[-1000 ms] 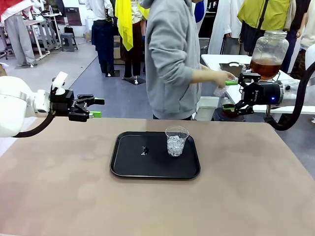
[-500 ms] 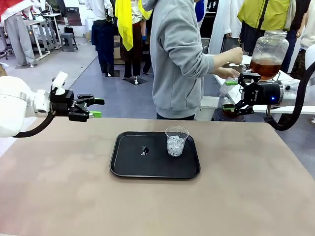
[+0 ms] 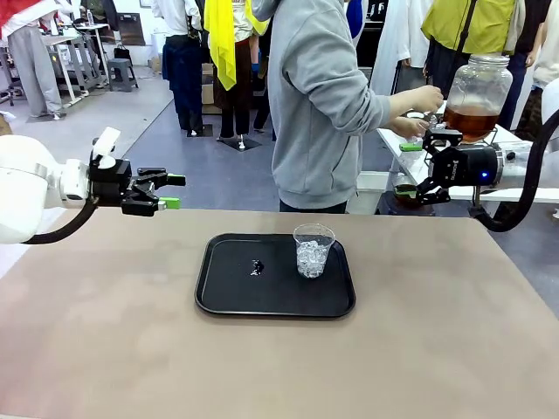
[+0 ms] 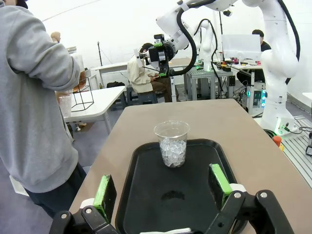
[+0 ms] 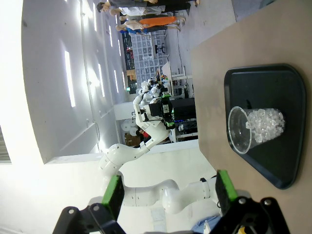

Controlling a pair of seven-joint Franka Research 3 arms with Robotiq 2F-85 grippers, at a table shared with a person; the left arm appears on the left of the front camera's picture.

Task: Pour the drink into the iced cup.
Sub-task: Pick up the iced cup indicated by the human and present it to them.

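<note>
On blk tray, iced cup stands upright, mouth up.

White left arm, looping black cable, black gripper, green pads.

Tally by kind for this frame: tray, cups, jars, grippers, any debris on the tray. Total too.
black tray: 1
iced cup: 1
dark speck on the tray: 1
glass dispenser jar: 1
grippers: 2, left gripper and right gripper, both open
total: 6
</note>
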